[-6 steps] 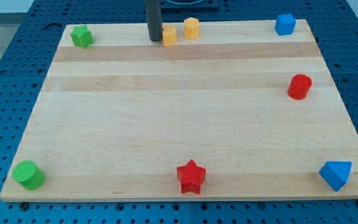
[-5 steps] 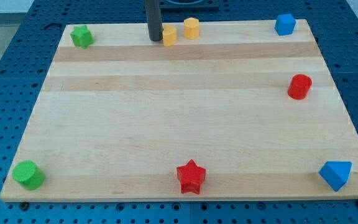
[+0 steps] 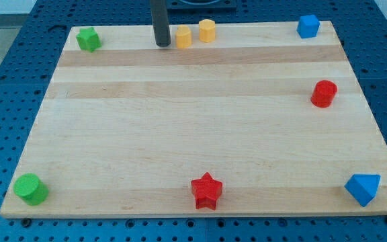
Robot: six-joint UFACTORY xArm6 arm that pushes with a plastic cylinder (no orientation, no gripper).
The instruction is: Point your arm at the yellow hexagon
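Two yellows: yellow hexagon (image 3: pixel 207 30), yellow cylinder (image 3: pixel 183 36).
My tip (image 3: pixel 162 44): slid toward 9 o'clock, off cylinder; drifting from target.
Hand: none, rod only.

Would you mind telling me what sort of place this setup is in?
Probably a robotics lab bench: a wooden board lies on a blue perforated table, small coloured blocks such as the yellow hexagon sit on it, and my tip rests left of the yellow blocks.

Pale wooden board (image 3: pixel 200 121) of lengthwise planks, evenly lit; laid on a blue perforated table (image 3: pixel 5 101). Strip of light floor (image 3: pixel 2 13) at the view's upper left.
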